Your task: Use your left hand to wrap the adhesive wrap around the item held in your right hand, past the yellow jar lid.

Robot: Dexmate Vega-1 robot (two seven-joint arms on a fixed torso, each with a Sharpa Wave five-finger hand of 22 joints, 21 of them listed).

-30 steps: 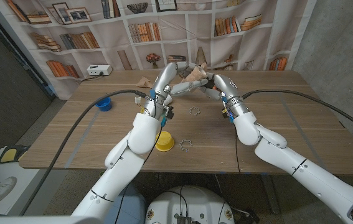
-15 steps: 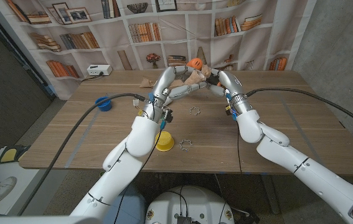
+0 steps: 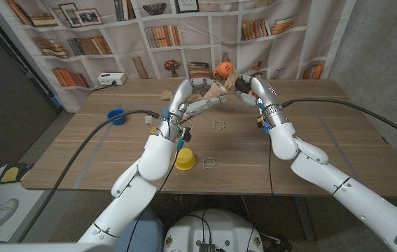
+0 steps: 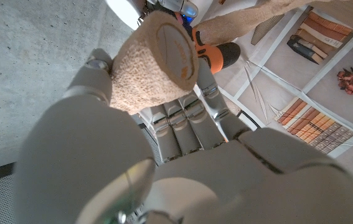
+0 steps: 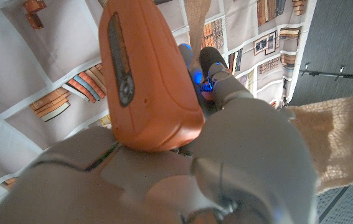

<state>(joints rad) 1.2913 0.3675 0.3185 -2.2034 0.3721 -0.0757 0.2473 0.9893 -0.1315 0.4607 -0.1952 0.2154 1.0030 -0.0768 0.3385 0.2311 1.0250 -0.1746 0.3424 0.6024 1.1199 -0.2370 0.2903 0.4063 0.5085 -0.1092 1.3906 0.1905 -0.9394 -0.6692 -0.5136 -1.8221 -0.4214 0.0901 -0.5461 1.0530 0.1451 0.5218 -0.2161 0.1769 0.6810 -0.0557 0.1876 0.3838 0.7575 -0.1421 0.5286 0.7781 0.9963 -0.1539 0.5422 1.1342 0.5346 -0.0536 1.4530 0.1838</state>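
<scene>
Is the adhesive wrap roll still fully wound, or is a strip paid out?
Paid out. The left hand holds the roll, and a tan strip runs from it toward the orange item.

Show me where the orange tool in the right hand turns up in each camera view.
Head view: the orange tool sits high at the middle, above the table's far edge, where both hands meet.
Left wrist view: the tool peeks out past the beige wrap roll, near the top.
Right wrist view: the tool looms large, upper middle, in the right hand.
Shared landmark: the beige wrap.

One yellow jar lid point(image 3: 185, 159), one blue cup point(image 3: 117, 116), two gear rings point(image 3: 209, 163) (small ones).
</scene>
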